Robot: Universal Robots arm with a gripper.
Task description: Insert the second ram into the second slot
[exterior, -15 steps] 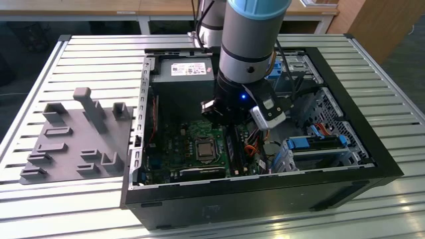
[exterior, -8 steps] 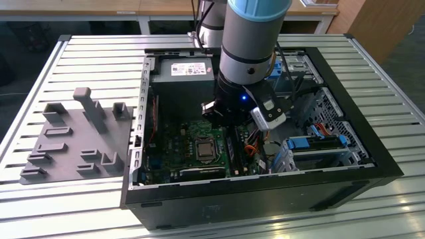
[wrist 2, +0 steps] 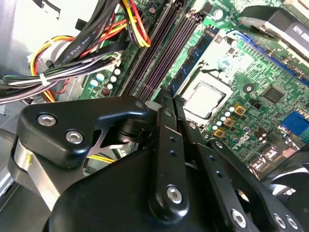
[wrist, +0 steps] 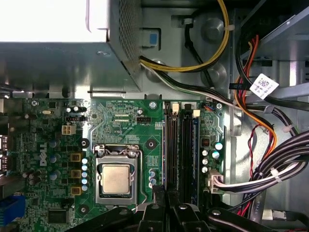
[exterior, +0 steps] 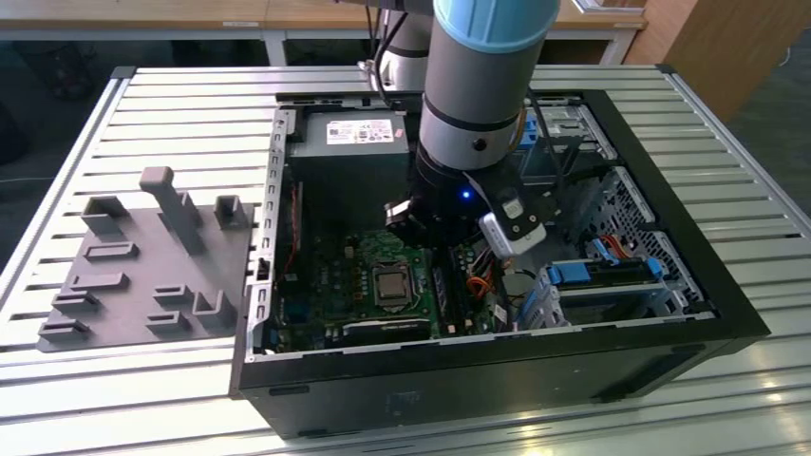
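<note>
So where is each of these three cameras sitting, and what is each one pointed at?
Exterior view: off the arm, above the open computer case, looking down into it; the arm reaches in.
First wrist view: on the wrist, facing squarely onto the motherboard; the tip of the gripper pokes in.
Second wrist view: on the wrist, slanting across the board; the gripper's black linkage looms in front.
Shared: both wrist views show the processor socket and memory slots.

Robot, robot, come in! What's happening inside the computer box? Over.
Gripper over the memory slots, inside the case. Can't tell what it carries. Cables beside the slots, none across them. Over.
</note>
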